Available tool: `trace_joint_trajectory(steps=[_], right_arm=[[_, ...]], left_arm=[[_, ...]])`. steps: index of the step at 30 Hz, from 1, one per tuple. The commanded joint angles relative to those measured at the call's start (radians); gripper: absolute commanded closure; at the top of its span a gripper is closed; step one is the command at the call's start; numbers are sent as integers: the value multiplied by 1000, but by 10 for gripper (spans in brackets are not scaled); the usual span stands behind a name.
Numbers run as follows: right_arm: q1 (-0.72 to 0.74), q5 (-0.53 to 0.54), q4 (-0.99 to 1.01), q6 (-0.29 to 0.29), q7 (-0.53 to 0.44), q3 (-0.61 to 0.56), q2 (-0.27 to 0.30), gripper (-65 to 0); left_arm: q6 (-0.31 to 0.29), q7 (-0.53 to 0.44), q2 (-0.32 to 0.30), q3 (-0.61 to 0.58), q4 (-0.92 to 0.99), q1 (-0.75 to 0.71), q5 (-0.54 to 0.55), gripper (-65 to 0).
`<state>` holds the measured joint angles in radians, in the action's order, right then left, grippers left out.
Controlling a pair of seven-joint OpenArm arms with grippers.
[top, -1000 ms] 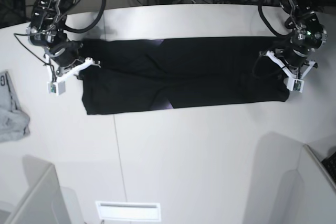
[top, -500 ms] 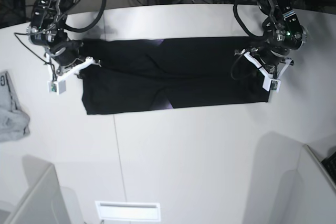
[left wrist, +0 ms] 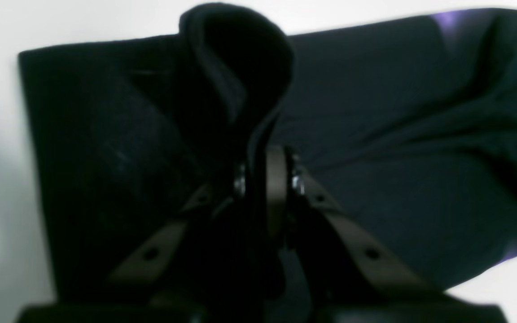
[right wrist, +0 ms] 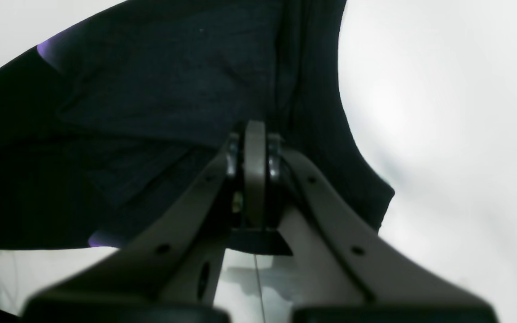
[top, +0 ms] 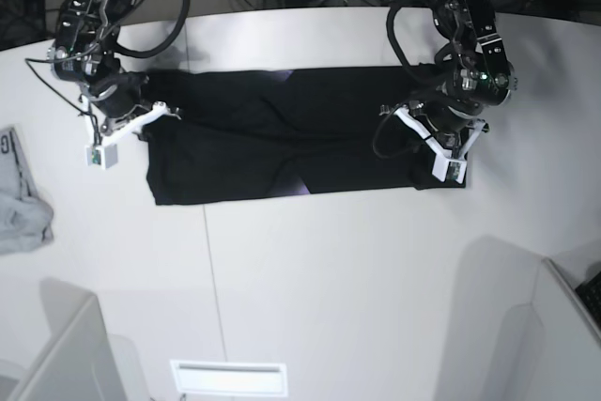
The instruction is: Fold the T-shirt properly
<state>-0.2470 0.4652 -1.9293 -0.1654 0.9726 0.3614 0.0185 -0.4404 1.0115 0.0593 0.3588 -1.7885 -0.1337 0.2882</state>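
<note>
The large black cloth T-shirt (top: 300,133) lies as a long band on the white table (top: 329,279); the left gripper (left wrist: 265,179) pinches a raised end fold, apparently for folding inward, while the right gripper (right wrist: 254,175), closed on the opposite edge, anchors it.

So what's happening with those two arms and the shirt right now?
Left gripper shut on T-shirt, fold lifted. Right gripper shut, on shirt's other end. Nothing in the way.
</note>
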Motion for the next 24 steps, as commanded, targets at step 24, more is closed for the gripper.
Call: trace_joint_trajectory(steps=[24], right_arm=[[11, 11, -15, 2, -13, 1, 5, 0]], left_arm=[[97, -21, 46, -165, 36, 42, 18, 0]])
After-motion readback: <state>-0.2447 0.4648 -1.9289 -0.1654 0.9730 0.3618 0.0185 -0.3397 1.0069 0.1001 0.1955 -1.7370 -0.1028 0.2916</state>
